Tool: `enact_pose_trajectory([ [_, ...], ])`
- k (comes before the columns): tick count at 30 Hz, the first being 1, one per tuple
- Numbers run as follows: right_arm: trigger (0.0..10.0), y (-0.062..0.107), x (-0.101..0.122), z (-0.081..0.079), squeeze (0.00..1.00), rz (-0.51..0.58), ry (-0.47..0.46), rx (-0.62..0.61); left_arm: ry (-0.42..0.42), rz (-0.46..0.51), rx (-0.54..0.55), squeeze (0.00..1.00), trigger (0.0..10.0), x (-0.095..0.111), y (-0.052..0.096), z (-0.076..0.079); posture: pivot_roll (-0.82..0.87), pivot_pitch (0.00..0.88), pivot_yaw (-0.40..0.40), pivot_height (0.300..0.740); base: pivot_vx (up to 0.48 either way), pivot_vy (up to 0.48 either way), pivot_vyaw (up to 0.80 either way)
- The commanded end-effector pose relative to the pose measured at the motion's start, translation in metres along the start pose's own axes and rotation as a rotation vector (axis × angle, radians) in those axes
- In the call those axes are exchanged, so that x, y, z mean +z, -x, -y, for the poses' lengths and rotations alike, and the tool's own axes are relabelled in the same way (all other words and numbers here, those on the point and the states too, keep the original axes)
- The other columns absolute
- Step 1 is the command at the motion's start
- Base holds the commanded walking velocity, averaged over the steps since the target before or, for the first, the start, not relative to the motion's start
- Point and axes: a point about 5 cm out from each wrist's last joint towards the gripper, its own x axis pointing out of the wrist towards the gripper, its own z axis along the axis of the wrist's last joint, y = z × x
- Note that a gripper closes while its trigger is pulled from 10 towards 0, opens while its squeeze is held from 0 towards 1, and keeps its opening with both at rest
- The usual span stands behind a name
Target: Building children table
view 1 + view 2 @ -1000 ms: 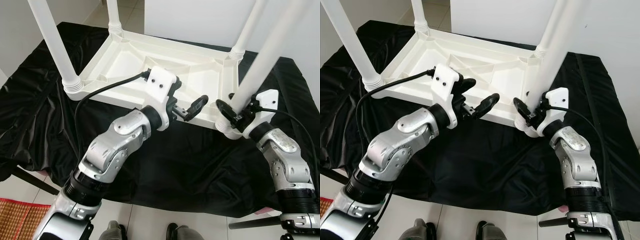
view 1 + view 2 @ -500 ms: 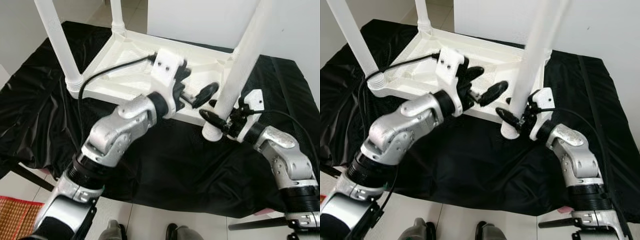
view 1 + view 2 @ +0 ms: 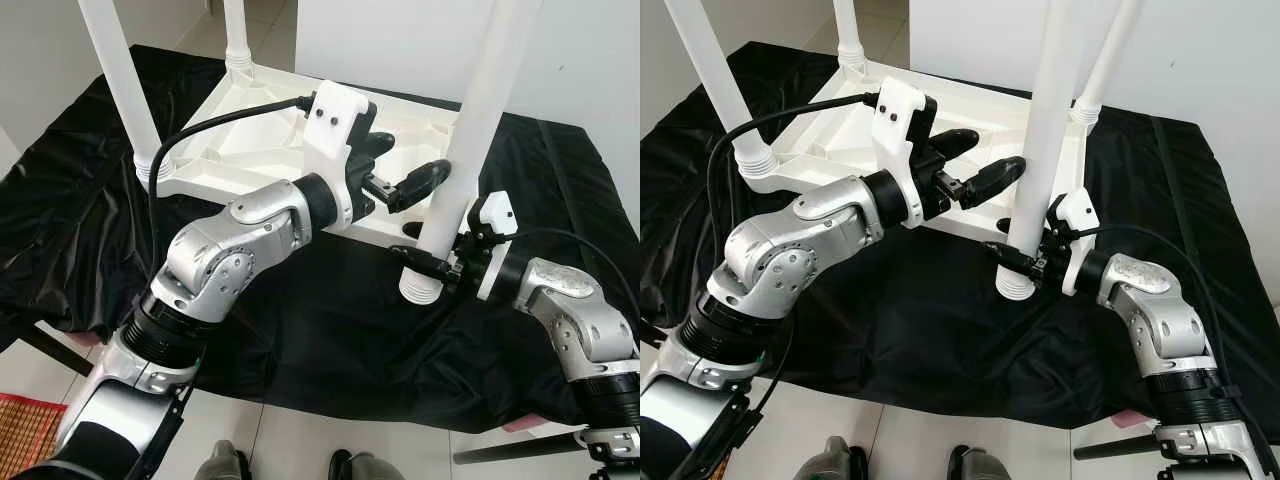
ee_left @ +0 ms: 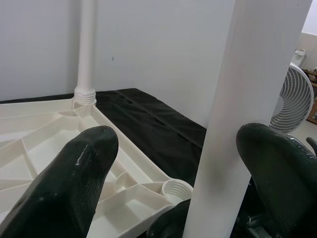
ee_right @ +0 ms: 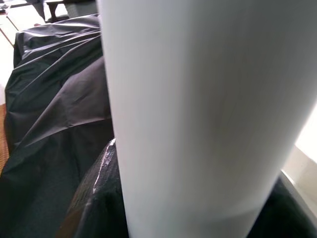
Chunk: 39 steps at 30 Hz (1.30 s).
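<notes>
— Up close? White table leg [image 5: 198, 109], a broad smooth column, upright.
— Around its base? Dark fingers [image 5: 101, 198] of the right tool [image 5: 198, 225] pressed against it on both sides.
— Behind? Wrinkled black cloth [image 5: 54, 84], glossy in folds.

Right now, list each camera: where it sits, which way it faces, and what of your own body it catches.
Left eye view: head, looking down at the upturned table top on the black cloth; both arms show.
Right eye view: same scene; right gripper clamps the loose leg.
Left wrist view: along its open fingers toward the empty corner socket.
Right wrist view: pressed against the leg; dark fingers below.
Shared: every view shows that leg.
</notes>
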Motion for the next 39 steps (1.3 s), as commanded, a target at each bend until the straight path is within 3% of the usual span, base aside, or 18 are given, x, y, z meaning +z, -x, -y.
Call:
enact_pose_trajectory([
  [1,10.0,-0.003,-0.002,-0.006,0.0,-0.017,0.004,0.052,-0.036,0.007,-0.608,0.0,10.0,0.007,0.004,0.038,0.03,0.13,-0.072,0.74,0.0,0.0,0.0],
  [14,10.0,-0.009,-0.004,-0.006,0.0,-0.026,-0.011,0.069,0.024,0.016,-0.729,0.0,10.0,0.011,0.01,0.05,0.03,0.12,-0.072,0.74,0.0,0.0,0.0],
  [22,10.0,-0.007,-0.006,-0.006,0.0,-0.023,-0.021,0.055,0.032,0.025,-0.731,0.0,10.0,0.011,0.013,0.05,0.03,0.113,-0.073,0.74,0.0,0.0,0.0],
  [39,10.0,-0.009,-0.002,-0.025,0.0,-0.048,0.007,0.212,0.014,-0.047,-0.634,0.0,10.0,-0.007,-0.002,0.051,0.02,0.12,-0.068,0.74,0.0,0.0,0.0],
])
